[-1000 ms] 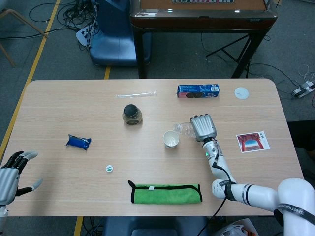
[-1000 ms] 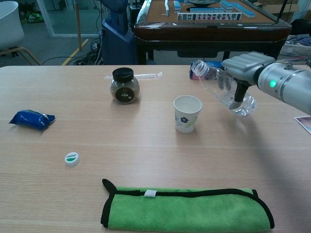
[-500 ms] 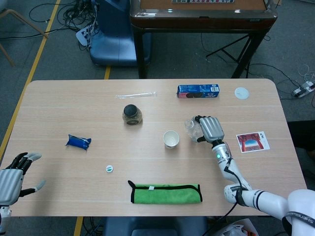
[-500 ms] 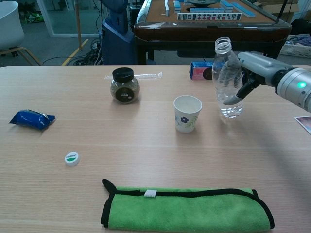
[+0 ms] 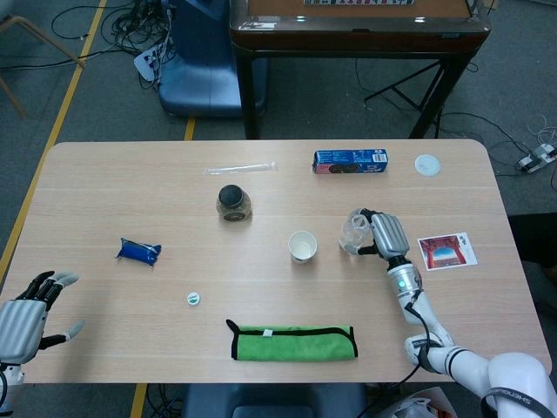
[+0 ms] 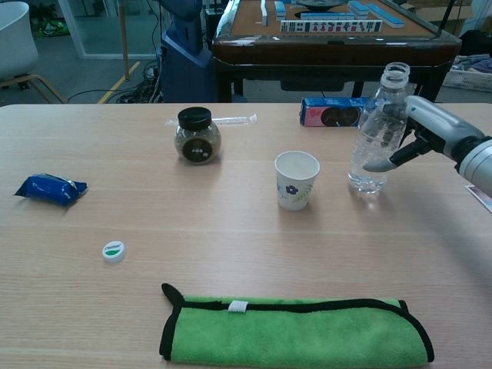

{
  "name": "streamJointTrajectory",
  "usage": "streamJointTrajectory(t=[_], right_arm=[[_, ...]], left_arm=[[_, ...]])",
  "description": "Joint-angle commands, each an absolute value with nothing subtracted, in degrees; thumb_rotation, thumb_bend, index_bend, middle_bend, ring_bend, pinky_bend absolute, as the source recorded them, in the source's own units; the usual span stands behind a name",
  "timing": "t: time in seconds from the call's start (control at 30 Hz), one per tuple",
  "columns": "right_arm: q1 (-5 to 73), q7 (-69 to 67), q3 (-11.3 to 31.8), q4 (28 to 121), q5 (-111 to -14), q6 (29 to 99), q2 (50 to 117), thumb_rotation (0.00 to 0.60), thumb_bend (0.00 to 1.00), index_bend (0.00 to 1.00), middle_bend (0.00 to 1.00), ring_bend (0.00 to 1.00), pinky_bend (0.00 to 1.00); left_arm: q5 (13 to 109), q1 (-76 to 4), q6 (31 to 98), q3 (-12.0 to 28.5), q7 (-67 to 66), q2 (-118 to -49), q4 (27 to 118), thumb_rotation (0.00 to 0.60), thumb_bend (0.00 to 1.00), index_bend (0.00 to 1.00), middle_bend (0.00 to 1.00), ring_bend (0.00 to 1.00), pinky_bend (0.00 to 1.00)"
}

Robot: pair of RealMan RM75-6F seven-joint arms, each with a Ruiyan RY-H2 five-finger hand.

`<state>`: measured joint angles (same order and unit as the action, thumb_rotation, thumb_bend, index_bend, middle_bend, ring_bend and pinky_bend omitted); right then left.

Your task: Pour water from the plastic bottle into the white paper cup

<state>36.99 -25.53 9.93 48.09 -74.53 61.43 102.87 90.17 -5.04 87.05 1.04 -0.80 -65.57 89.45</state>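
right hand [image 6: 430,132] — grips upright plastic bottle [image 6: 377,134] | left hand [image 5: 24,320] — empty, fingers spread

no legible txt or labels anywhere

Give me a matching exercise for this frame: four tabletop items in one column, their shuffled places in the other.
Items:
1. plastic bottle
2. paper cup
3. green cloth
4. blue packet

Places:
A. near edge of the table, lying flat
B. far left side of the table
C. upright in the right hand
D. centre, just left of the bottle

Pairs: 1-C, 2-D, 3-A, 4-B
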Motion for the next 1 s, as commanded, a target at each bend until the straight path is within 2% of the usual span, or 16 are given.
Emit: streamJointTrajectory(t=[0.03,0.3,0.5,0.6,0.83,1.0], right_arm=[[36.5,-29.5,9.9,45.3,-76.1,61.5,104.9,0.6,0.28,0.62,0.58,0.45,0.46],[36.5,-35.9,10.2,40.8,-77.4,60.8,107.0,0.6,0.17,0.62,0.57,0.44,0.46],[36.4,-37.8,9.9,38.3,-78.7,61.1,107.8,0.6,0.02,0.61,0.52,0.41,0.46],[36.4,-38.6,9.6,37.8,-79.3,61.0,107.8,0.6,0.0,0.54,0.48,0.38,0.46],[36.3,-39.6,9.4,38.3,-80.2,61.0,106.8,0.6,0.0,0.26,0.32,0.26,0.46],[36.2,-39.2,9.6,39.2,-80.3,60.6,105.7,0.6,0.0,0.19,0.25,0.21,0.46]], left_arm=[[90.2,-5.1,87.0,1.0,-0.8,-65.6,89.4,0.6,0.13,0.25,0.24,0.16,0.48],[91.1,-5.1,87.5,0.7,-0.4,-65.5,89.3,0.6,0.13,0.25,0.24,0.16,0.48],[91.0,-5.2,87.2,0.6,-0.3,-65.5,89.3,0.6,0.13,0.25,0.24,0.16,0.48],[91.1,-5.2,87.3,0.6,-0.4,-65.6,89.2,0.6,0.13,0.25,0.24,0.16,0.48],[91.0,-5.2,87.2,0.6,-0.4,-65.6,89.2,0.6,0.13,0.25,0.24,0.16,0.48],[91.0,-5.2,87.1,0.5,-0.6,-65.6,89.1,0.6,0.13,0.25,0.24,0.16,0.48]])
